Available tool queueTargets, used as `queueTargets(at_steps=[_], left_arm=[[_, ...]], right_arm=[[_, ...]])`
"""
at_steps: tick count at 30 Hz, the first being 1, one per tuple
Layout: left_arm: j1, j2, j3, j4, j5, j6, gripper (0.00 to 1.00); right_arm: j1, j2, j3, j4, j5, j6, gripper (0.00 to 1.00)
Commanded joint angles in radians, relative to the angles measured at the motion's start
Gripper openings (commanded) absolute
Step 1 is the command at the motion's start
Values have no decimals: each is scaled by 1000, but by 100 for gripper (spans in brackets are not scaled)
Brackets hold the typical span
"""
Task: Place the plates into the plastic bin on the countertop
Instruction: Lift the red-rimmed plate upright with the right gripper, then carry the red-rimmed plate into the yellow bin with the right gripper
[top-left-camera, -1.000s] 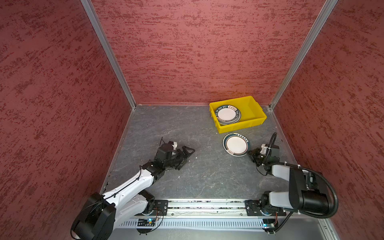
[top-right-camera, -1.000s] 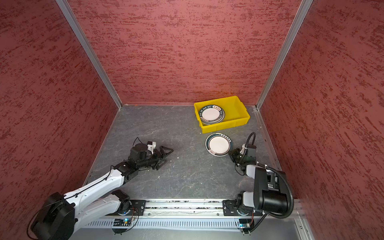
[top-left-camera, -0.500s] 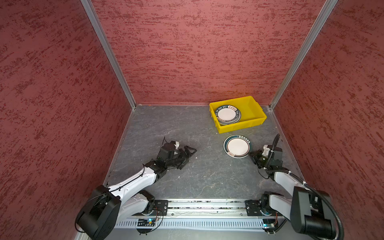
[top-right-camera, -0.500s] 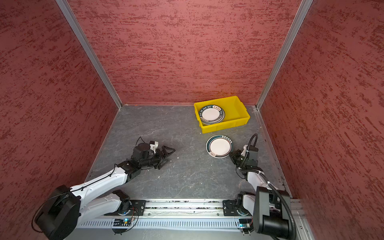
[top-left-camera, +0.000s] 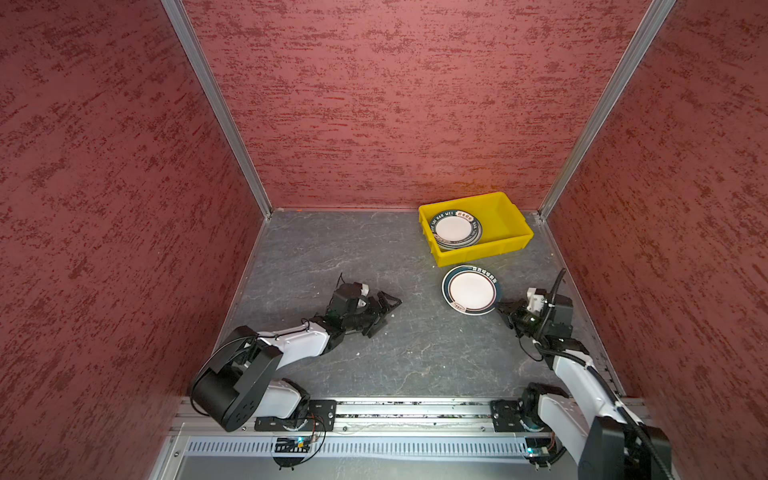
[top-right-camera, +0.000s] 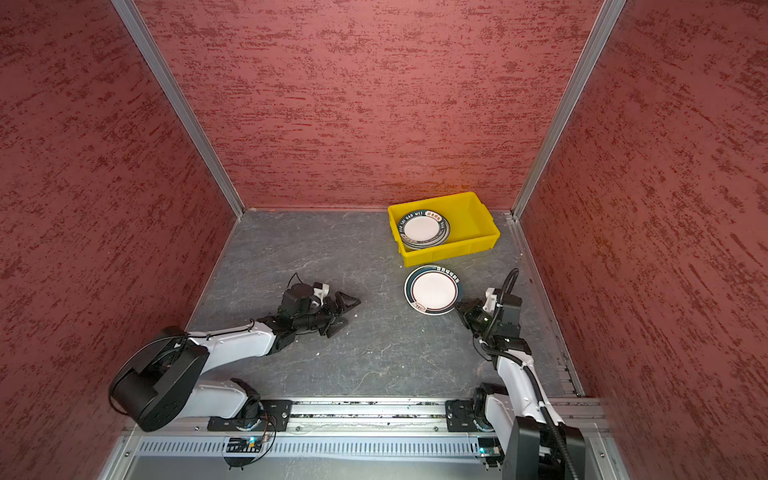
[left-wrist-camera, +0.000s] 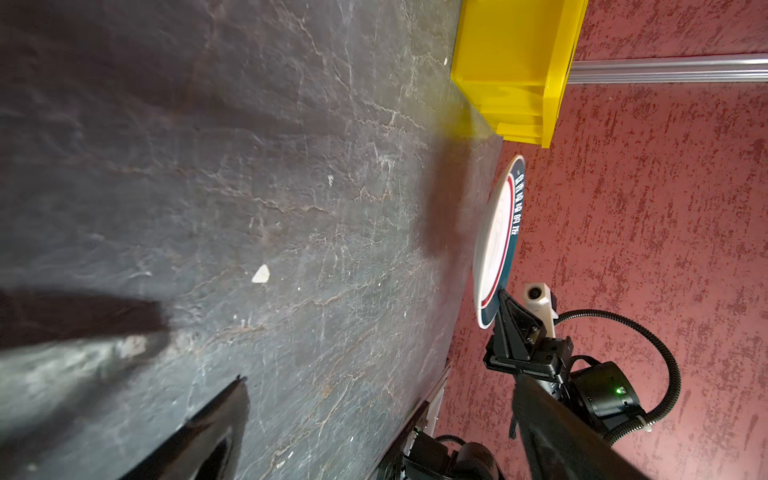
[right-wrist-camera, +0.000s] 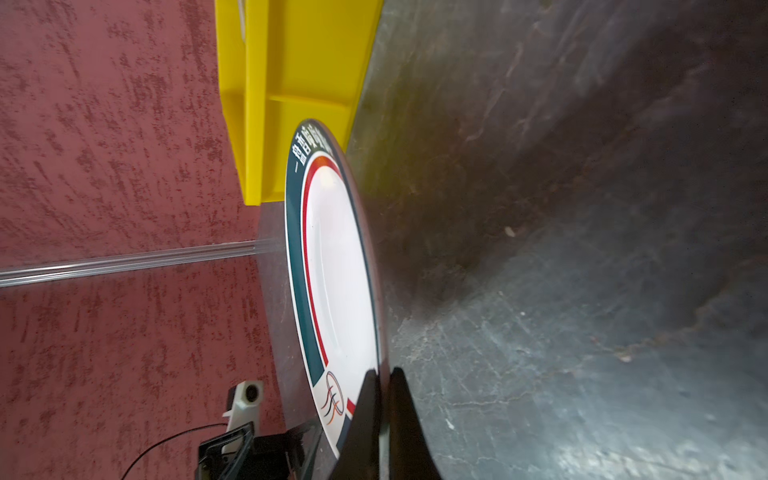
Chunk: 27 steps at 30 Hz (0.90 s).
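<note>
Risk 1: the plate (top-left-camera: 471, 289) is gripped at its near-right rim only. The overhanging weight may pivot it in the jaws or pull it free.

Risk 2: the plate's far edge lies just near of the bin (top-left-camera: 478, 249). If the lift is too low, that edge is likely to strike the bin's near wall.

Risk 3: an off-centre release onto the stack (top-left-camera: 455, 228) in the bin's left half may let the plate slide.

The right gripper (right-wrist-camera: 384, 372) is clamped on the plate's rim, jaws almost together. The plate appears clear of the countertop (top-left-camera: 374, 257), at the right of the scene.

The left gripper (top-left-camera: 384, 309) rests low at centre-left, jaws wide apart, holding nothing.
</note>
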Motion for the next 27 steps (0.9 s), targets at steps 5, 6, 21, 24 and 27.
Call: queueTargets(at_steps=[5, 6, 21, 24, 27], left_arm=[[-6, 67, 10, 197, 64, -16, 99], [-6, 75, 18, 216, 80, -15, 99], [-9, 48, 75, 222, 119, 76, 100], [-10, 4, 39, 227, 84, 97, 99], [-9, -67, 14, 200, 53, 127, 99]], right_arm=[[-4, -19, 172, 11, -83, 43, 0], [-4, -13, 188, 14, -86, 47, 0], [-4, 161, 393, 103, -59, 80, 0], [-4, 223, 426, 125, -55, 76, 0], [-4, 289, 471, 125, -49, 35, 0]])
